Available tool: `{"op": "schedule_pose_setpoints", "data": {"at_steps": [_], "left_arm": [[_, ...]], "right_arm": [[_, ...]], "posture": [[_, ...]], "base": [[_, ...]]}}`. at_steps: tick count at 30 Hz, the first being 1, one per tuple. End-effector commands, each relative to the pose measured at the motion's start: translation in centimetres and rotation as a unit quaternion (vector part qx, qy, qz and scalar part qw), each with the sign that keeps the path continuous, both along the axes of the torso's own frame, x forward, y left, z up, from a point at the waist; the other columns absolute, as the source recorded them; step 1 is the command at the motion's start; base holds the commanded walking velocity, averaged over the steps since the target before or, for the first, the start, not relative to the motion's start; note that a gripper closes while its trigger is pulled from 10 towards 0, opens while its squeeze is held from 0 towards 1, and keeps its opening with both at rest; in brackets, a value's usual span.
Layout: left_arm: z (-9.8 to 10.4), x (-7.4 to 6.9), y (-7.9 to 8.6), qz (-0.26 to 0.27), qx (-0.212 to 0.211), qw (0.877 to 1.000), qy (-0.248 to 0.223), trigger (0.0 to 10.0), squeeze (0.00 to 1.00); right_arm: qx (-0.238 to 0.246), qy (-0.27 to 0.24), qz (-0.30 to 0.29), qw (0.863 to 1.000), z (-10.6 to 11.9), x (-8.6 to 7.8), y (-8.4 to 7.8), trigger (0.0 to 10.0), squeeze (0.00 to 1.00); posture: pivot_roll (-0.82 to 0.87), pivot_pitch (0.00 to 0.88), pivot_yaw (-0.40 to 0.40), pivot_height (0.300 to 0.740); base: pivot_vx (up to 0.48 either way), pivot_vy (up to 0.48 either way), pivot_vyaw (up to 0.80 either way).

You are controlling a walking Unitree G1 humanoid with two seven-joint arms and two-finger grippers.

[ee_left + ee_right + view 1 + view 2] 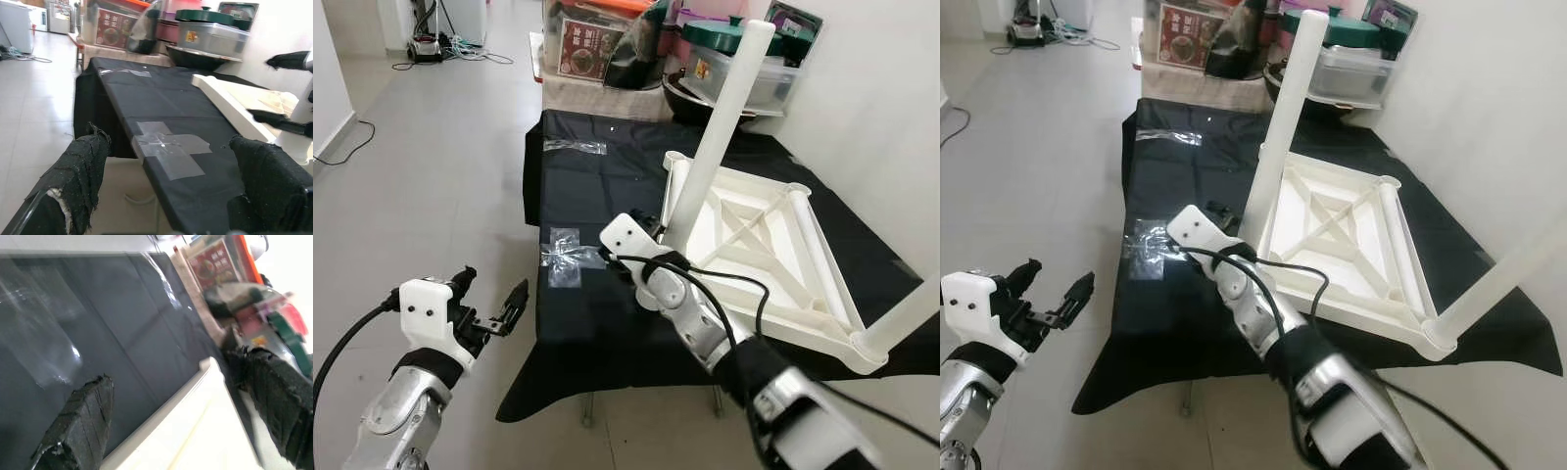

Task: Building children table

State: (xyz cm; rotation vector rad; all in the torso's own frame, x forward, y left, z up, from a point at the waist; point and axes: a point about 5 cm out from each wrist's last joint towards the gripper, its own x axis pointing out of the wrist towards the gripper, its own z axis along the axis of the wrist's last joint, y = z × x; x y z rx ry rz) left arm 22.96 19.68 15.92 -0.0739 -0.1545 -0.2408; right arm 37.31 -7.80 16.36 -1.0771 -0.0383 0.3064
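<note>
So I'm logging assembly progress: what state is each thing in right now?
Tabletop: upside down on the black cloth, ribs showing.
Near leg: standing in its corner socket.
Far leg: fitted at another corner.
Left gripper: open, off the table's edge.
Right gripper: open, at the tabletop's rim.

Taped black cloth, clutter of pots and boxes (behind), tiled floor.

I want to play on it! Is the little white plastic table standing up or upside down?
Upside down. The white plastic table lies top-down on the black cloth, ribbed underside showing, two round legs pointing up.
</note>
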Motion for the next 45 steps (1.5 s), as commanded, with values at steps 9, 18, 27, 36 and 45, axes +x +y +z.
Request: {"op": "schedule_pose_setpoints", "data": {"at_steps": [9,18,27,36,45], "left_arm": [[0.0,-0.4,-0.6,-0.007,-0.003,1.000,-0.001,10.0,0.00],[0.1,-0.7,-0.7,-0.008,-0.006,1.000,-0.003,10.0,0.00],[0.1,-0.7,-0.9,-0.011,-0.005,1.000,0.000,10.0,0.00],[0.0,-0.6,-0.5,0.005,0.007,1.000,0.001,10.0,0.00],[0.4,-0.5,-0.1,0.041,0.027,0.999,-0.009,10.0,0.00]], "right_arm": [[-0.048,0.074,-0.163,0.983,-3.2,0.2,-11.8,10.0,0.00],[-0.098,0.122,-0.354,0.922,-3.8,-3.7,-25.5,10.0,0.00],[-0.123,0.121,-0.423,0.890,-3.4,-6.1,-29.7,10.0,0.00],[0.105,0.054,-0.294,0.948,-2.6,-0.5,-20.4,10.0,0.00],[0.317,0.084,-0.092,0.940,-1.2,1.8,-8.9,10.0,0.00]], "posture": [[0.13,0.000,-0.192,0.740],[0.10,0.000,-0.183,0.740],[0.12,0.000,-0.192,0.740],[0.14,0.000,-0.190,0.740],[0.15,0.000,-0.183,0.740]], "base": [[0.000,0.000,0.00],[0.000,0.000,0.00],[0.000,0.000,0.00],[0.000,0.000,0.00],[0.000,0.000,0.00]]}}
